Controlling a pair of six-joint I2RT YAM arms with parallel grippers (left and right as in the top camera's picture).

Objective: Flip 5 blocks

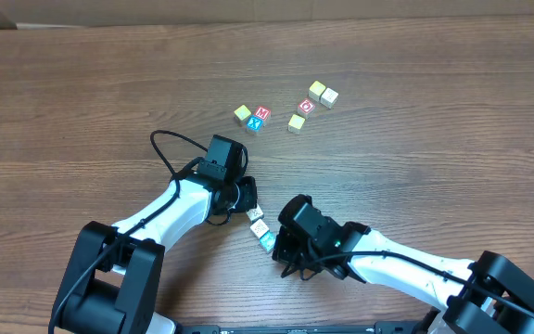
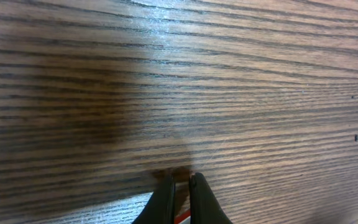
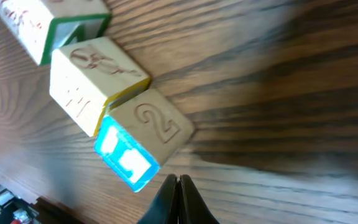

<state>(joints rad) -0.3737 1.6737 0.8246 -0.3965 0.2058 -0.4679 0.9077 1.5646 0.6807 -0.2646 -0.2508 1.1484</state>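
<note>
While both pairs of jaws are pressed together and pinch nothing, the blocks lie in two groups on the surface (image 1: 82,83).

From overhead, a loose scatter sits toward 12 o'clock from the arms. A yellow block (image 1: 242,114) lies just beside a red M block (image 1: 263,112), and a blue-faced block (image 1: 256,123) touches the M block at its 7 o'clock. To their 3 o'clock is a red-faced block (image 1: 307,107) with another yellow one (image 1: 297,122) near its 7 o'clock. A pale pair (image 1: 323,93) sits side by side at its 1 o'clock.

A short row of three (image 1: 260,227) lies between the arms, running from 11 to 5 o'clock.

The left arm (image 1: 179,204) comes in from 8 o'clock, and the left jaws end by the row's 11 o'clock end. In the left wrist view their fingers (image 2: 165,199) lie side by side over bare wood grain. A sliver of red and white shows beneath them (what it is cannot be told).

The right arm (image 1: 378,264) comes in from 4 o'clock, and the right jaws sit at the row's 5 o'clock end. In the right wrist view their fingertips (image 3: 169,199) close to a point just beside the 2 block (image 3: 154,124), which has a carved 2 on top and a bright blue face toward 7 o'clock. Whether they touch it cannot be told. At its 11 o'clock, touching it, is a yellow-edged block (image 3: 95,78). Beyond that is a green-edged block (image 3: 48,25), cut by the frame.
</note>
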